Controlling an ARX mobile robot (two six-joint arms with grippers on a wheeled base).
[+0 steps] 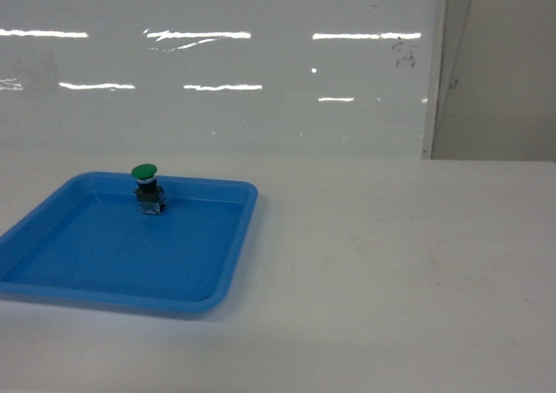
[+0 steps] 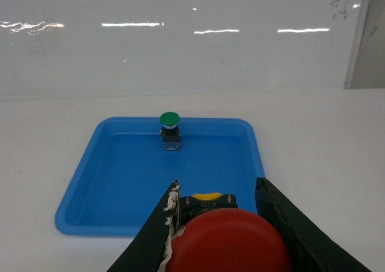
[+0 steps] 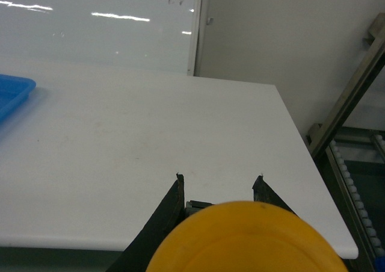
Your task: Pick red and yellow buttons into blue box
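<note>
Nearest the left wrist camera, the red button sits clamped between the dark fingers of the left gripper, its round cap filling the space between them and its body, with a yellow mark, showing just past the cap near the fingertips. Likewise the yellow button is held in the right gripper, its cap low in the view with both fingertips rising just beyond it and a bit of grey body between them. Past the left gripper lies the shallow blue tray on the white table, and a green button stands upright near the tray's far wall. Past the right gripper is bare table, with the tray's corner at far left. Behind all stands a glossy white wall. Neither gripper shows in the head view, and no blue box is in sight.
</note>
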